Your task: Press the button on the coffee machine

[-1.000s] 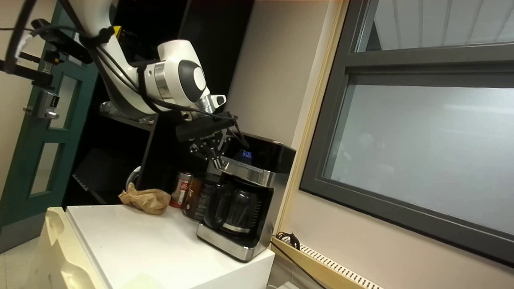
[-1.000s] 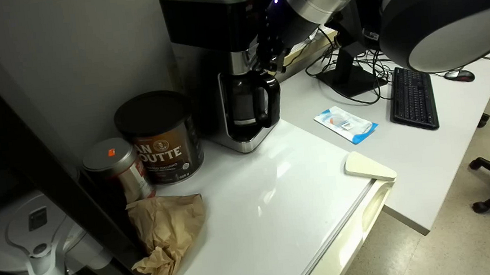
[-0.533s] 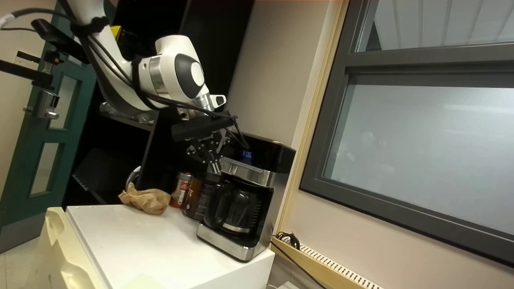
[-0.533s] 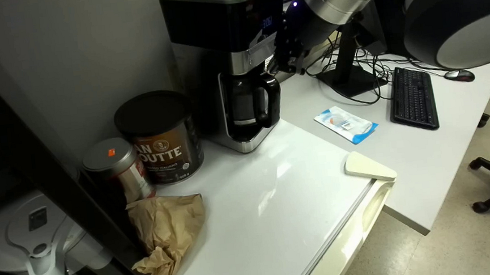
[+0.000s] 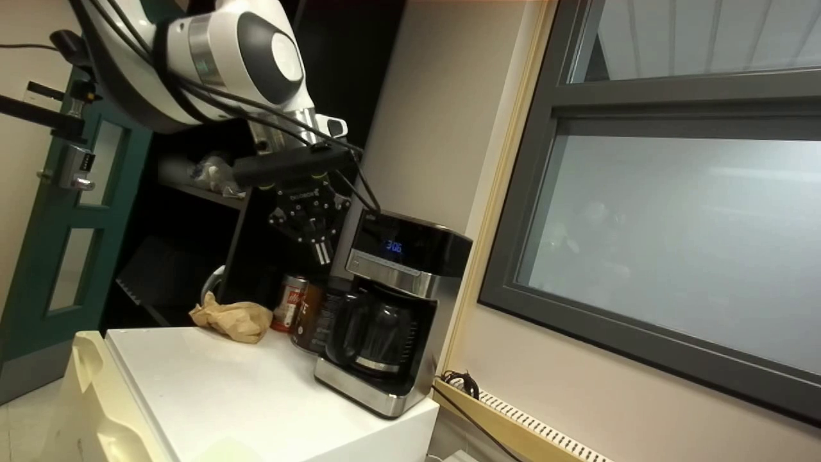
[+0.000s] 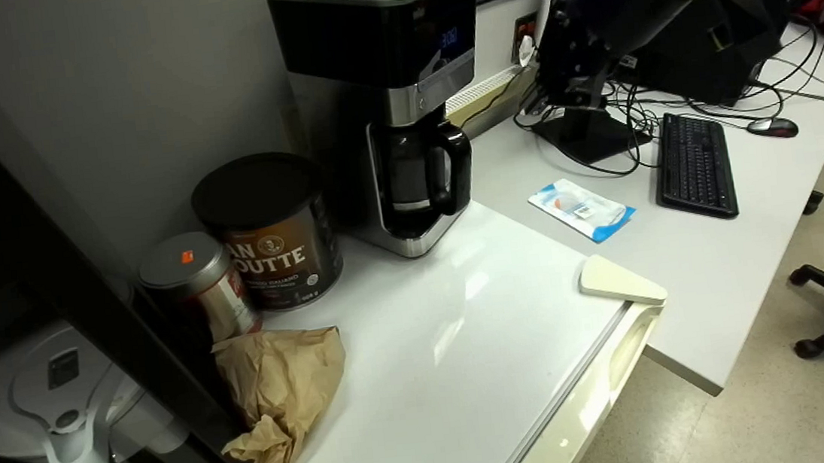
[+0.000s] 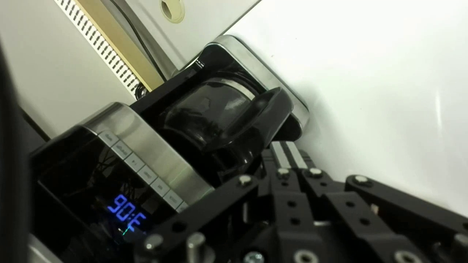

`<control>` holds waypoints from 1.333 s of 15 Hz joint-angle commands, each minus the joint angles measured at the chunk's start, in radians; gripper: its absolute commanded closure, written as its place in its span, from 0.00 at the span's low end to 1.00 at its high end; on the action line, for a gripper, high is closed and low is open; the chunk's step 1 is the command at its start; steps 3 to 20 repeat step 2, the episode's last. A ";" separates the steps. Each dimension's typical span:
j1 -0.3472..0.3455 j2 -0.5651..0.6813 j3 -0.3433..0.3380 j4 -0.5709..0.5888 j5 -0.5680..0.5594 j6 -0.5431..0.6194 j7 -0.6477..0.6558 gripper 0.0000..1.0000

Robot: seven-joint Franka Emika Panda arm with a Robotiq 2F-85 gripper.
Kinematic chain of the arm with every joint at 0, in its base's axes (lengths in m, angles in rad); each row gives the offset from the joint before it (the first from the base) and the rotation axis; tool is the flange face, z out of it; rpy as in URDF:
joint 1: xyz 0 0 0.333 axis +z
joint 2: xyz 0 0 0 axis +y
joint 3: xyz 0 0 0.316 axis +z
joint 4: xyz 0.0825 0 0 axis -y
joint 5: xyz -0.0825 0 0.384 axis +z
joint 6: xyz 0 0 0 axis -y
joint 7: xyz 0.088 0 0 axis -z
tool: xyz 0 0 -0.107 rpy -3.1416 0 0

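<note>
The coffee machine is a boxy black drip maker with a silver front band, in both exterior views (image 5: 388, 273) (image 6: 349, 48) and the wrist view (image 7: 153, 142). Its blue display (image 5: 394, 246) reads 3:06. A row of silver buttons (image 7: 147, 174) runs beside the display in the wrist view. The dark glass carafe (image 7: 208, 109) sits inside the machine. My gripper (image 5: 324, 253) is shut and empty, its fingertips pressed together (image 7: 289, 153). It hangs in the air in front of the machine, apart from it, also in an exterior view (image 6: 581, 98).
A brown coffee tin (image 6: 269, 238), a smaller silver-red can (image 6: 198, 282) and a crumpled paper bag (image 6: 284, 395) stand beside the machine on the white cabinet top (image 6: 434, 380). A monitor stand, keyboard (image 6: 694, 163) and blue-white packet (image 6: 582, 207) are on the desk.
My gripper has moved back and up from the machine's front panel, toward the left in an exterior view. The buttons and display are uncovered there. The fingers stay shut; the machine has not moved.
</note>
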 commanded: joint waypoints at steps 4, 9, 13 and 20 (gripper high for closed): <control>0.017 -0.168 -0.031 -0.212 -0.041 0.062 0.038 1.00; 0.017 -0.168 -0.031 -0.212 -0.041 0.062 0.038 1.00; 0.017 -0.168 -0.031 -0.212 -0.041 0.062 0.038 1.00; 0.017 -0.168 -0.031 -0.212 -0.041 0.062 0.038 1.00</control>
